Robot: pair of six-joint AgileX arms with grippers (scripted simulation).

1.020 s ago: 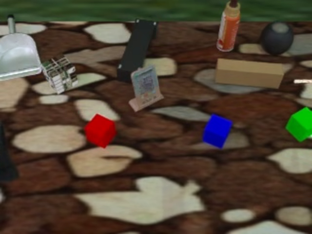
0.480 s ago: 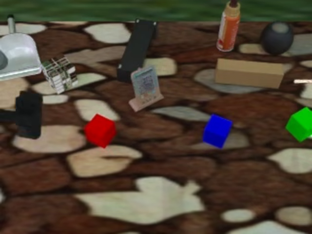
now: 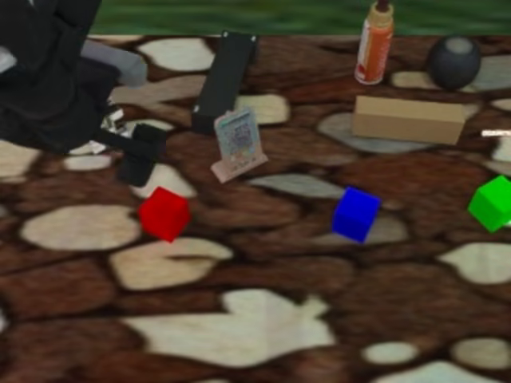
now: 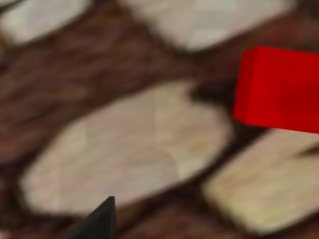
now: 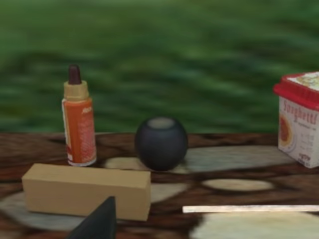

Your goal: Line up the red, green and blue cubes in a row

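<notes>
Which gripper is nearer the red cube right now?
Left. The left gripper hangs just behind the red cube, near the table's left side. The right gripper is outside the top view; its wrist camera faces the far right corner, away from the cube.

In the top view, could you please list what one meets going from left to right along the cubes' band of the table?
Left gripper, hovering just above-left of the first cube → red cube → blue cube → green cube, at the table's right edge.
</notes>
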